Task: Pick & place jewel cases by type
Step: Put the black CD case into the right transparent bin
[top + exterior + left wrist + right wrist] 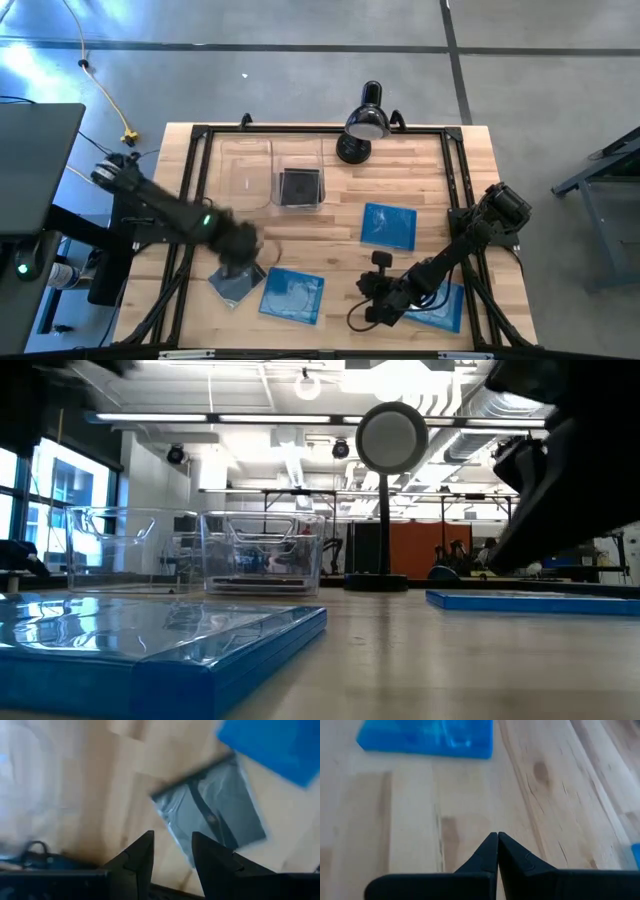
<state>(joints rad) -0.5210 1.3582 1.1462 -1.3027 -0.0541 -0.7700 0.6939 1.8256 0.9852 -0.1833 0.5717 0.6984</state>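
Left hand (pixel 172 852) hovers over the dark grey jewel case (pixel 212 815) lying flat on the bench (pixel 340 215), fingers part-spread and holding nothing, aligned to straddle one edge. Right hand (pixel 497 850) rests pressed together, empty, with a blue case (pixel 427 737) ahead of it.

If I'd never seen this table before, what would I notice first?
Probably the bright blue cases: one in the middle of the table, one at the front edge, and one under the right arm. Next, the left gripper hovering over a grey case at the front left, jaws apart and nothing between them. At the back stand two clear bins, the right one with a dark case inside, beside a black lamp.
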